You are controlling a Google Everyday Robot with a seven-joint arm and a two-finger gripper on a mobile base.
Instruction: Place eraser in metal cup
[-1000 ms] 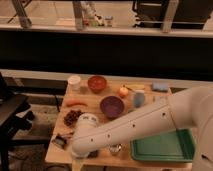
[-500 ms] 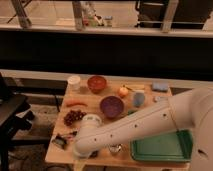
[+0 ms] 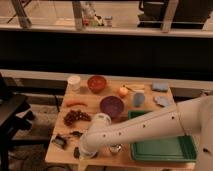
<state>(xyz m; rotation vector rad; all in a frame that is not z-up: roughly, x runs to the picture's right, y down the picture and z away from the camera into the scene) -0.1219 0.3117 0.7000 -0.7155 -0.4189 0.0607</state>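
Note:
My gripper (image 3: 81, 152) is at the end of the white arm, low over the front left part of the wooden table (image 3: 90, 97). A small dark thing (image 3: 76, 152) shows at its tip; I cannot tell whether it is the eraser. The metal cup (image 3: 115, 148) stands just right of the gripper, near the front edge, partly hidden by the arm.
A green tray (image 3: 160, 148) lies at front right. A purple bowl (image 3: 111, 106), a red bowl (image 3: 96, 83), a white cup (image 3: 74, 81), a light-blue cup (image 3: 138, 99), an orange fruit (image 3: 123, 91), grapes (image 3: 76, 117) and a black clip-like object (image 3: 61, 141) are also on the table.
The arm has shifted a little to the right over the front of the table. The objects on the table have not moved.

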